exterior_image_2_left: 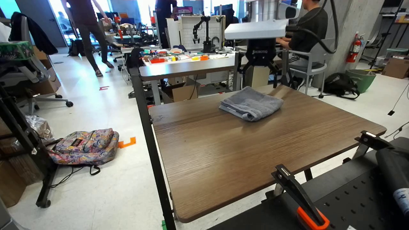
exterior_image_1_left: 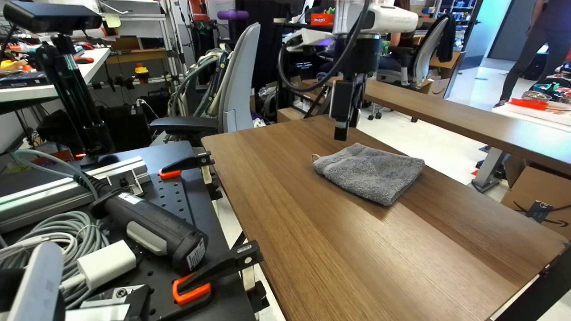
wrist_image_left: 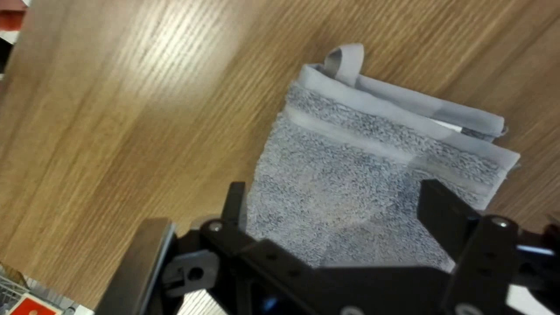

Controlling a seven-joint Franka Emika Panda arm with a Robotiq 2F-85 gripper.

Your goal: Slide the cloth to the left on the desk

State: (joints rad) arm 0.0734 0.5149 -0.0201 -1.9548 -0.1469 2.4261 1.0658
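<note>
The grey cloth lies folded on the brown desk, slightly rumpled. The cloth (exterior_image_1_left: 370, 171) (exterior_image_2_left: 250, 103) shows in both exterior views, and the desk (exterior_image_1_left: 285, 191) (exterior_image_2_left: 220, 153) extends well beyond it. In the wrist view the cloth (wrist_image_left: 332, 170) has a small loop at its upper corner and bare desk (wrist_image_left: 131, 144) to its left. My gripper (exterior_image_1_left: 345, 129) (exterior_image_2_left: 258, 83) is down at desk level by the cloth, fingers pointing down. In the wrist view the gripper (wrist_image_left: 333, 188) is open; one fingertip is just past the cloth's left edge, the other over the cloth. It holds nothing.
A black pegboard bench (exterior_image_1_left: 176, 196) with orange-tipped clamps (exterior_image_1_left: 192, 290) (exterior_image_2_left: 313, 217) and a black handheld tool (exterior_image_1_left: 151, 227) adjoins the desk. A grey office chair (exterior_image_1_left: 241, 84) stands beyond the desk's end. Another long wooden desk (exterior_image_1_left: 446, 111) runs across a gap. A black post (exterior_image_2_left: 150, 137) borders one edge.
</note>
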